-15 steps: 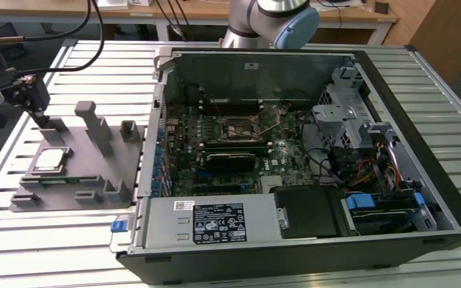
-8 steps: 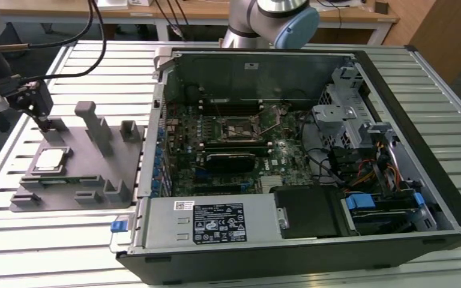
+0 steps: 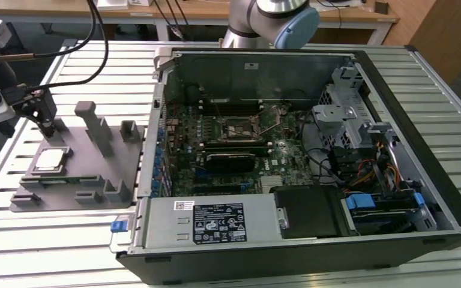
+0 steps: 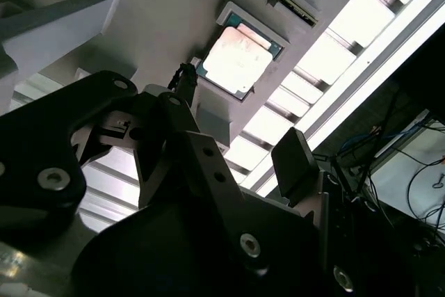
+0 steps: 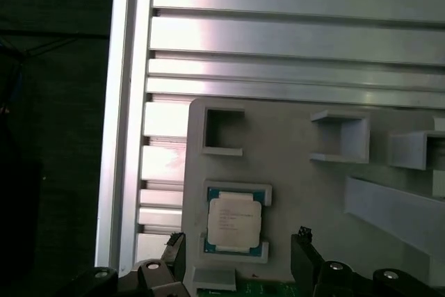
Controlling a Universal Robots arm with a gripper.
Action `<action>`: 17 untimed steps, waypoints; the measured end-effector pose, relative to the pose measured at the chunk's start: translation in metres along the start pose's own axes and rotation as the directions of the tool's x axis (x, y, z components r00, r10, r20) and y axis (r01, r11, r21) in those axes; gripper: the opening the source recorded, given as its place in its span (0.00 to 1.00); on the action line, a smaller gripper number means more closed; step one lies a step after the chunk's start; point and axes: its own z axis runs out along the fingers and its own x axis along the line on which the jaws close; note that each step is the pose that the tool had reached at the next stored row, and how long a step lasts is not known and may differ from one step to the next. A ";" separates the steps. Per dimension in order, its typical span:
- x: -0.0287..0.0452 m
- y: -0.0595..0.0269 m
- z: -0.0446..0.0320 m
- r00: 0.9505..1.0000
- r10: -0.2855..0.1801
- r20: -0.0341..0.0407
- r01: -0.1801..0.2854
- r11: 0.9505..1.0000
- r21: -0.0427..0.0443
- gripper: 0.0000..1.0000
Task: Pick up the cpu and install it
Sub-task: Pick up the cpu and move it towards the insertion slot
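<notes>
A robotics lab: slotted aluminium bench [image 3: 46, 246], opened computer case [image 3: 254, 75], cabled desks [image 3: 206, 13] behind.

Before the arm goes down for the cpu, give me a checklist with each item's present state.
1. The cpu lies flat in its pocket on the grey tray: ok.
2. The gripper is open and holds nothing: ok.
3. The gripper is above the cpu and apart from it: ok.
4. The fingers stand on either side of the cpu in the first wrist view: ok.
5. The upright blocks are apart from the gripper, toward the exterior view's right: ok.
6. The socket is open and free to take the cpu: cannot tell.
</notes>
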 end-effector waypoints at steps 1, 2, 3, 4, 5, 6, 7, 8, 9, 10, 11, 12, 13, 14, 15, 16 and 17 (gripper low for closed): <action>0.0000 -0.0004 0.0013 1.000 0.000 0.000 0.000 1.000 0.000 0.70; 0.0001 -0.0005 0.0017 1.000 0.000 0.000 0.000 1.000 0.000 0.70; 0.0000 -0.0006 0.0019 1.000 0.000 0.000 0.000 1.000 0.001 0.70; 0.0000 -0.0007 0.0021 1.000 0.000 0.000 0.000 1.000 0.001 0.70; 0.0000 -0.0009 0.0025 1.000 0.000 0.000 0.000 1.000 0.001 0.70; 0.0000 -0.0010 0.0030 1.000 0.000 0.000 0.000 1.000 0.001 0.70; 0.0000 -0.0011 0.0037 1.000 0.000 0.000 0.000 1.000 0.001 0.70; 0.0000 -0.0012 0.0046 1.000 0.000 0.000 0.000 1.000 0.001 0.70; 0.0000 -0.0013 0.0053 1.000 0.000 0.000 0.000 1.000 0.001 0.70; 0.0000 -0.0014 0.0060 1.000 0.000 0.000 0.000 1.000 0.001 0.70; 0.0000 -0.0014 0.0065 1.000 0.000 0.000 0.000 1.000 0.001 0.70; 0.0000 -0.0014 0.0067 1.000 0.000 0.000 0.000 1.000 0.001 0.70; 0.0000 -0.0014 0.0071 1.000 0.000 0.000 0.000 1.000 0.001 0.70; 0.0000 -0.0014 0.0076 1.000 0.000 0.000 0.000 1.000 0.001 0.70; 0.0000 -0.0015 0.0081 1.000 0.000 0.000 0.000 1.000 0.001 0.70; 0.0000 -0.0015 0.0086 1.000 0.000 0.000 0.000 1.000 0.001 0.70; -0.0001 -0.0015 0.0090 1.000 0.000 0.000 0.000 1.000 0.001 0.70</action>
